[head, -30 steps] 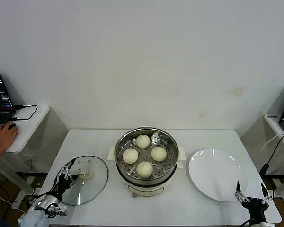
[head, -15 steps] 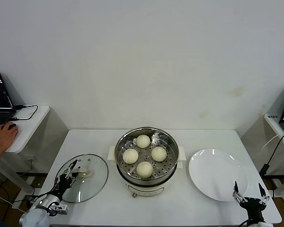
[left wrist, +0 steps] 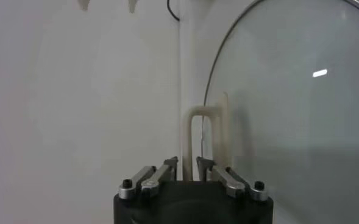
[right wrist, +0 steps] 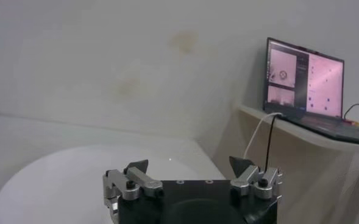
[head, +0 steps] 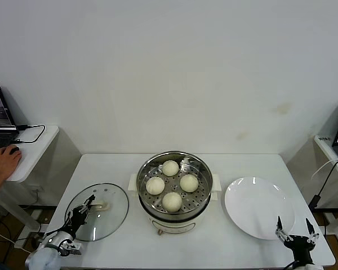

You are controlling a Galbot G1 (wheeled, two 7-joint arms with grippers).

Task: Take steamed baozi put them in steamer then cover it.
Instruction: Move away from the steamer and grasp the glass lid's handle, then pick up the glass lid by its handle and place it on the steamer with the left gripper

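4 steamed baozi (head: 170, 185) sit on the perforated tray of the steamer (head: 174, 218) at mid-table. The cover (head: 110, 216) lies flat to its left; the left gripper (head: 85, 206) is clamped on its bar handle (left wrist: 199, 131). The right gripper (head: 293, 228), fingers spread, idles beside the white plate (head: 258, 208).

Four cream-white baozi (head: 170, 184) sit on the perforated tray inside my shiny steel steamer (head: 173, 221), uncovered at mid-table. The clear glass cover (head: 110, 208) lies flat to its left, my left gripper (head: 89, 202) clamped on its cream bar handle (left wrist: 199, 131).
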